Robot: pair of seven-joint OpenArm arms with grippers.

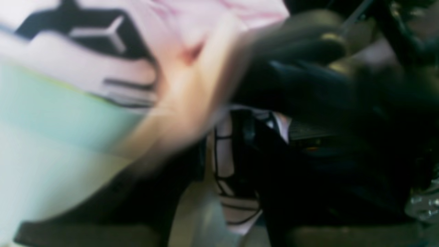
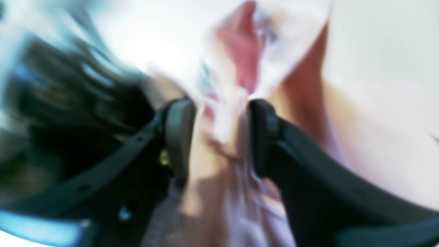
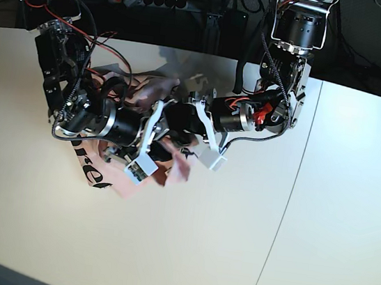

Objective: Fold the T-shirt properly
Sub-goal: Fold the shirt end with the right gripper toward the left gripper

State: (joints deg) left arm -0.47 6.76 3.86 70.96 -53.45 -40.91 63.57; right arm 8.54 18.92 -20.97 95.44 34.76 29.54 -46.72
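On the worktop (image 3: 219, 245), left of centre, I see the T-shirt (image 3: 119, 179) bunched under both arms, black lettering showing. Right hand (image 2: 217, 135): jaws apart, pink cloth hanging between them, grip not confirmed. Left hand (image 3: 180, 116) sits just beside it over the cloth; I cannot tell its state, wrist view blurred.
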